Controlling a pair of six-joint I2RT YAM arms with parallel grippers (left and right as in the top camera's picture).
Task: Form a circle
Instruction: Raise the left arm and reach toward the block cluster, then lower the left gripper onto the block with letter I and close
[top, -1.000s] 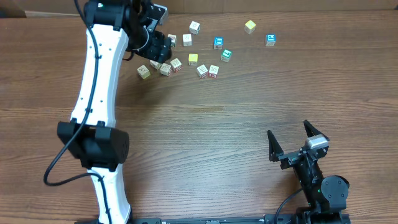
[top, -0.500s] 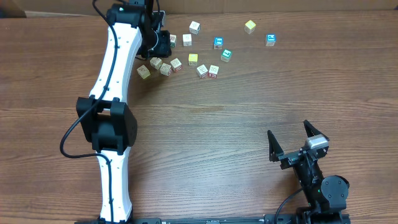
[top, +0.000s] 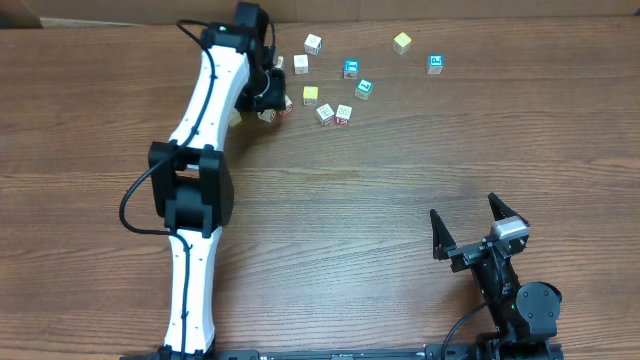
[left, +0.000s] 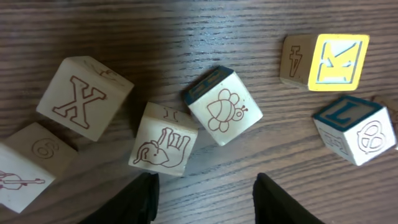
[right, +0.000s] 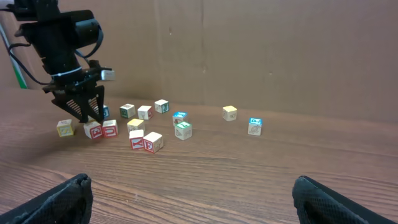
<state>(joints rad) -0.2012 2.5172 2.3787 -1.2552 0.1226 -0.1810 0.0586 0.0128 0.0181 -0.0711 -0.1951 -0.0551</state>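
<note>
roughly a dozen picture cubes sit near the far edge of the table (top: 400, 200), and none of it reads as a closed ring yet. the circle (top: 310, 94) is so far a bunched clump left of centre, more a ragged arc than a loop. two stragglers lie well apart from it on the right: a yellow-green cube (top: 402, 41) and a blue cube (top: 435, 63). the left gripper (left: 205, 190) hangs low over the clump's left end, its jaws partly apart with bare wood between them, so it grasps nothing. just ahead of its fingertips are the elephant cube (left: 163, 147) and the bug cube (left: 222, 115), close together and skewed. the x cube (left: 84, 99) is just to their left, and the yellow k cube (left: 336, 59) and a blue-topped cube (left: 357, 130) are off to the right. the right gripper (top: 467, 228) is parked at the near right, jaws spread wide and empty, well away from the cubes. my read: early-to-mid progress. left to do: pull in the two outliers, space the bunched cubes and close the loop.
</note>
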